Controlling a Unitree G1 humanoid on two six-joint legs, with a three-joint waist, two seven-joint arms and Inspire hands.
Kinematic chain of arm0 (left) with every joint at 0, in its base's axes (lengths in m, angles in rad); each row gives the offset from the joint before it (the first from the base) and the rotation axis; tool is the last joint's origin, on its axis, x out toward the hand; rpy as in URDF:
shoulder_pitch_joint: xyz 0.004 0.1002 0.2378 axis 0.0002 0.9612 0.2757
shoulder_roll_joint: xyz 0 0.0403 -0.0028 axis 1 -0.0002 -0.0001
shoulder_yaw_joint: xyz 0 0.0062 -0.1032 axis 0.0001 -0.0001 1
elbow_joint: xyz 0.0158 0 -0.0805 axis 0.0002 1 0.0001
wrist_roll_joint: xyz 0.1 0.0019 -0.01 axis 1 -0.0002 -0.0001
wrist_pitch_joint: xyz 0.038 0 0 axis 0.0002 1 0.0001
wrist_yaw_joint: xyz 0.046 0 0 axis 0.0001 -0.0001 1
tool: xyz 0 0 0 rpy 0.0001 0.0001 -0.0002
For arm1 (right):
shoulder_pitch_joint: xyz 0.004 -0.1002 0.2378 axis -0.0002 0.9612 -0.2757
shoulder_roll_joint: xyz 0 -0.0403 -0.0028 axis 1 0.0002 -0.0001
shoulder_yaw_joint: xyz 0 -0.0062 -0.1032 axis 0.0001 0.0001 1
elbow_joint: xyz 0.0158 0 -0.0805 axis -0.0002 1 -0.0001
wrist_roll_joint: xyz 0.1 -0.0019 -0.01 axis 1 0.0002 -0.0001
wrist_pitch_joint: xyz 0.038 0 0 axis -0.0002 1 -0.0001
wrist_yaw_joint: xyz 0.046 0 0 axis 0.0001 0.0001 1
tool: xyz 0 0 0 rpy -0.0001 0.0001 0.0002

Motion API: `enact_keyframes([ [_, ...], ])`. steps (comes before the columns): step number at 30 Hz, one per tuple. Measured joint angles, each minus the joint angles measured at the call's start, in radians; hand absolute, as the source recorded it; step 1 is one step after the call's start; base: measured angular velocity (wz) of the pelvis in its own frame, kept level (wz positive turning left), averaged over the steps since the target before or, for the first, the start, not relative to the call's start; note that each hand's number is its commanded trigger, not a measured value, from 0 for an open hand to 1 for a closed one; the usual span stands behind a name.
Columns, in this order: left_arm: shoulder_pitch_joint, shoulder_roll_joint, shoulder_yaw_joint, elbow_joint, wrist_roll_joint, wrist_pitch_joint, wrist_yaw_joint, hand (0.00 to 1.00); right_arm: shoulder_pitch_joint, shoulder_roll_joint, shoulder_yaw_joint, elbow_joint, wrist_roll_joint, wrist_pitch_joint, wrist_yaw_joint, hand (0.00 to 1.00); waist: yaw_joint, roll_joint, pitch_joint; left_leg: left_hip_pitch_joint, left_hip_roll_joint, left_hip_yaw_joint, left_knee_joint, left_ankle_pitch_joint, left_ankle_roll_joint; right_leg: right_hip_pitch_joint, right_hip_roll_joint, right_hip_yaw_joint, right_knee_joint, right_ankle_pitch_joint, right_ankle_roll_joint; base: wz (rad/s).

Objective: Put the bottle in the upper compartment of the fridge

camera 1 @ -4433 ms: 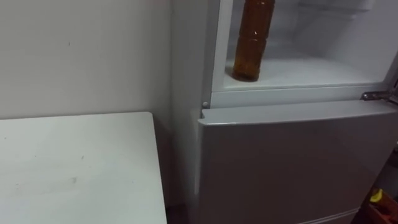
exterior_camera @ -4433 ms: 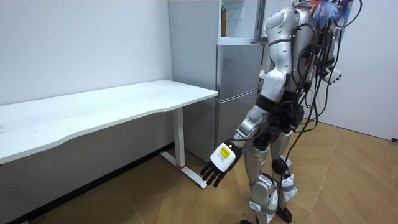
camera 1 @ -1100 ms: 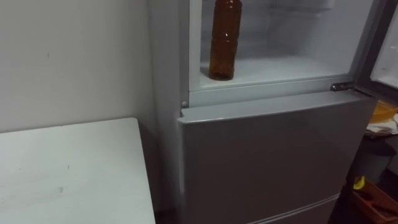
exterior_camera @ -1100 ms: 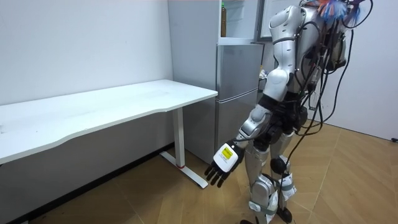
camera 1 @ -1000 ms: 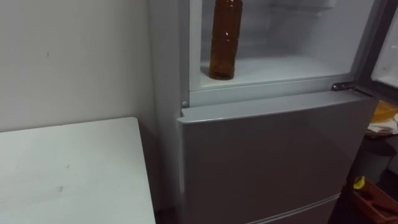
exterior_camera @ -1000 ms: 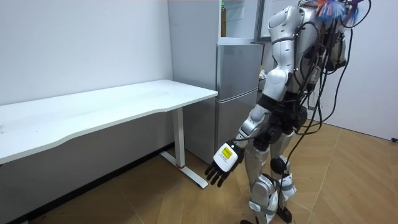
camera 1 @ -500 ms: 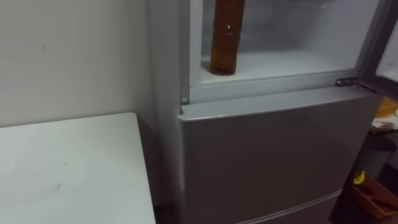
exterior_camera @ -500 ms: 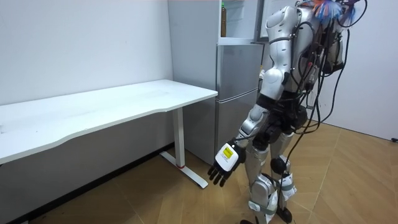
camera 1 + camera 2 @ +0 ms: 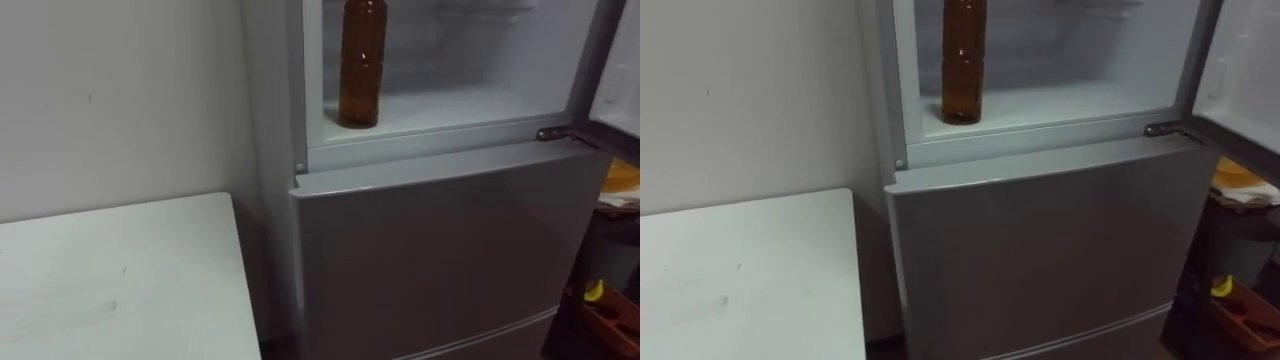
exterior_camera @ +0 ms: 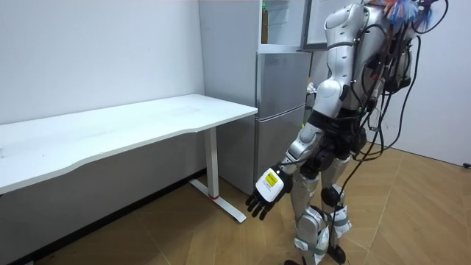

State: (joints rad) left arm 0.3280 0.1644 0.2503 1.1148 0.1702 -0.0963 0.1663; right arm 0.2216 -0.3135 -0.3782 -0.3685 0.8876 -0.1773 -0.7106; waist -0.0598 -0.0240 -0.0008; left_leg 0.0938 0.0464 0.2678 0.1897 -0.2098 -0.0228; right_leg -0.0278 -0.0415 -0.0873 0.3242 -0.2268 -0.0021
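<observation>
Looks about done. Upright in top compartment of fridge (image 9: 440, 250), at its left edge near front lip: bottle (image 9: 362, 65), w/ nothing holding it. At fridge's right side: top door (image 9: 1237, 70), swung open; lower door shut. Hanging low in front of fridge, well below top compartment: left hand (image 10: 265, 193), fingers spread & relaxed, empty. Just beside fridge's left wall: white table (image 9: 120, 290). Left to do, prob.: shut top door, if wanted.
</observation>
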Motion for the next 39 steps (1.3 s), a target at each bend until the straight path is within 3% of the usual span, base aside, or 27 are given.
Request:
enact_keyframes([
  [8, 0.000, -0.003, -0.022, 0.000, 0.003, 0.004, 0.002, 0.00, 0.000, 0.014, 0.031, -0.004, -0.009, 0.000, 0.081, 0.00, 0.011, 0.006, -0.0015, -0.004, 0.001, -0.022, -0.001, 0.000, 0.000, 0.018, 0.007, -0.007, -0.030, 0.008, 0.002, 0.08],
  [11, -0.003, -0.007, -0.042, -0.006, 0.021, 0.004, 0.002, 0.00, 0.000, 0.038, 0.057, -0.005, -0.079, 0.000, 0.122, 0.00, 0.014, 0.006, -0.0013, -0.005, 0.003, -0.025, -0.003, 0.000, 0.000, 0.025, 0.009, -0.010, -0.042, 0.011, 0.002, 0.04],
  [22, -0.003, -0.018, -0.072, -0.007, 0.020, 0.004, 0.002, 0.00, 0.000, 0.040, 0.130, -0.004, -0.112, 0.005, 0.192, 0.00, 0.016, 0.004, -0.0007, -0.012, 0.008, -0.024, -0.007, 0.000, 0.000, 0.030, 0.014, -0.016, -0.069, 0.025, 0.000, 0.00],
  [31, 0.005, -0.017, -0.157, -0.008, 0.019, 0.004, -0.001, 0.00, 0.000, 0.040, 0.201, -0.004, -0.114, 0.007, 0.234, 0.00, 0.017, -0.007, -0.0020, -0.011, 0.010, -0.027, -0.004, 0.000, -0.001, 0.031, 0.014, -0.020, -0.071, 0.026, -0.001, 0.00],
  [39, 0.003, -0.017, -0.158, -0.006, 0.018, 0.004, -0.001, 0.00, 0.001, 0.040, 0.239, -0.004, -0.151, 0.026, 0.251, 0.00, 0.031, -0.021, -0.0010, -0.011, 0.010, -0.032, -0.002, 0.000, -0.001, 0.035, 0.014, -0.024, -0.075, 0.028, -0.002, 0.01],
])
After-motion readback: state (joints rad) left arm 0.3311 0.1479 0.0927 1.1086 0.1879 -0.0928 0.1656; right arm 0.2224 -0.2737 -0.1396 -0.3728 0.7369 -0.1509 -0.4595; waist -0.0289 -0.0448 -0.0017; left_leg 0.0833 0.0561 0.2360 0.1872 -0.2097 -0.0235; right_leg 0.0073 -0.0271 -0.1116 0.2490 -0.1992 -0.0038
